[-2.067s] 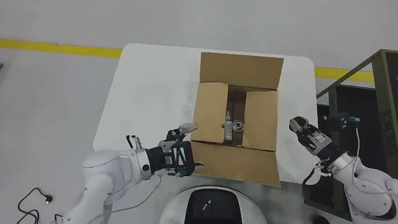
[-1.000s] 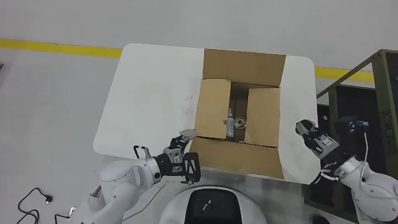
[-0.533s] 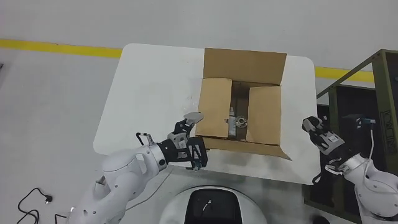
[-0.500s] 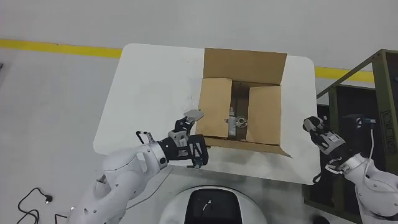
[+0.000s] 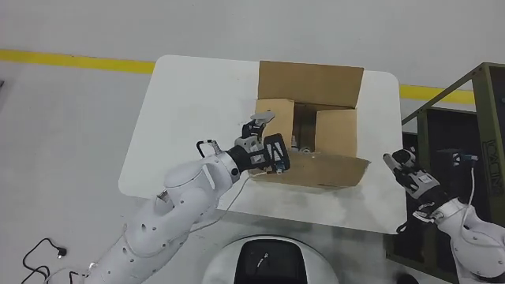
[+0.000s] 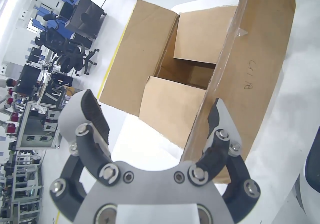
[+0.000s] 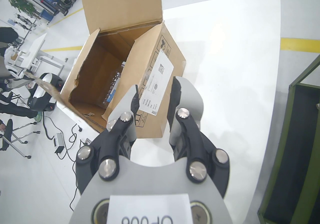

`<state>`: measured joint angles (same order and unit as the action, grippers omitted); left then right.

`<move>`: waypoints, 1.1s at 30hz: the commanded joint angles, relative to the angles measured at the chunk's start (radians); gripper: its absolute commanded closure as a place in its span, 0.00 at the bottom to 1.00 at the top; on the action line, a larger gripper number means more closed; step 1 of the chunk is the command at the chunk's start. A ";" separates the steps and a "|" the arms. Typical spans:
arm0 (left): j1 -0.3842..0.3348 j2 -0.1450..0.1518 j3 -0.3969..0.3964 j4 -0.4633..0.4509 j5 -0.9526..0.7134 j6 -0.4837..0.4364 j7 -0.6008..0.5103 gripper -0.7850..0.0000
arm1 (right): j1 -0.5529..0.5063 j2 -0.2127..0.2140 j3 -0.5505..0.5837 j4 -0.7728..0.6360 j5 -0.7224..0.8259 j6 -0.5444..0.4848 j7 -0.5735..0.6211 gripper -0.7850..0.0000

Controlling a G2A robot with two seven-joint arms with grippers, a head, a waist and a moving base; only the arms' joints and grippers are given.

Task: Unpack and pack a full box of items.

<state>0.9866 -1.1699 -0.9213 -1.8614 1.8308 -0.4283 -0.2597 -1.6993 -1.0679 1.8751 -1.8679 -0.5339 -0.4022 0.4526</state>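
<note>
Supporting surface: white table (image 5: pixel 189 126); yellow line (image 5: pixel 79 61) at 12 o'clock.
Box (image 5: pixel 309 85): mouth up, long axis 9–3.
Left gripper (image 6: pixel 152 103): spread wide, clasping nothing.
Right gripper (image 7: pixel 156 88): ajar, empty.

The items (image 5: pixel 301 143) inside the box (image 5: pixel 309 87) are mostly hidden behind its flaps (image 5: pixel 335 130), and what shows includes a clear plastic bottle with a blue label. The right arm (image 5: pixel 465 237) is cut off at the top view's edge.

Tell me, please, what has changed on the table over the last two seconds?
The left hand moved forward to the box, raising its near flap from flat toward upright; the hand is open. The right hand drew back slightly from the box, open. The far flap stayed folded back and the side flaps folded in.
</note>
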 commanded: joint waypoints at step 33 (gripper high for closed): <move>0.030 -0.017 -0.090 0.015 0.031 -0.021 0.012 0.00 | 0.134 -0.001 -0.211 0.062 -0.079 0.032 0.043 0.62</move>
<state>0.9961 -1.1925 -0.9859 -1.8249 1.8616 -0.4376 -0.2463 -1.5649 -1.0690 1.6598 -1.8003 -0.6127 -0.3718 0.4959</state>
